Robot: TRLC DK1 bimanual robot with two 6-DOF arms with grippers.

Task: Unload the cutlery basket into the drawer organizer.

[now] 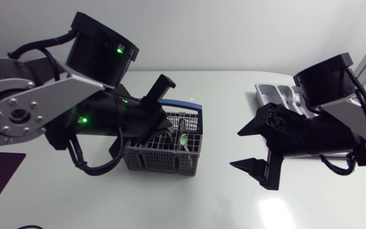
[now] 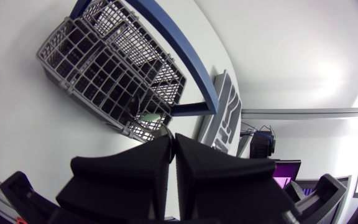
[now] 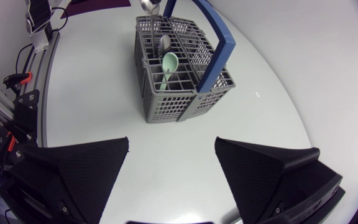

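1. White table (image 1: 221, 191), two arms over it; L arm comes in from the left, R arm from the right.
2. Cutlery basket (image 1: 167, 156): grey plastic grid w/ blue handle (image 1: 196, 109) arched over the top. It stands upright near table centre, under the front of the L arm.
3. Mint-green spoon (image 1: 183, 138) stands in a basket compartment, bowl end up. R wrist view shows the same spoon (image 3: 169, 62) plus a metal spoon (image 3: 165, 42) in a compartment just behind it.
4. L gripper (image 1: 164, 86): over the basket's back-left side, fingers pressed together. L wrist view confirms this (image 2: 174, 155): only a thin seam btwn the fingers, with a bit of metal cutlery pinched at the tips. Basket (image 2: 123, 68) lies just ahead of the tips, green spoon (image 2: 151, 116) near them.
5. R gripper (image 1: 254, 147): right of the basket and well apart from it, jaws spread wide, nothing btwn them. In the R wrist view (image 3: 173, 162) the basket (image 3: 179, 68) sits ahead, centred btwn the fingers.
6. Drawer organizer (image 1: 265, 94): grey tray at table's back right, partly hidden by the R arm. Some silver cutlery (image 1: 295, 98) lies in it, type hard to tell. L wrist view shows it (image 2: 222, 112) beyond the basket.
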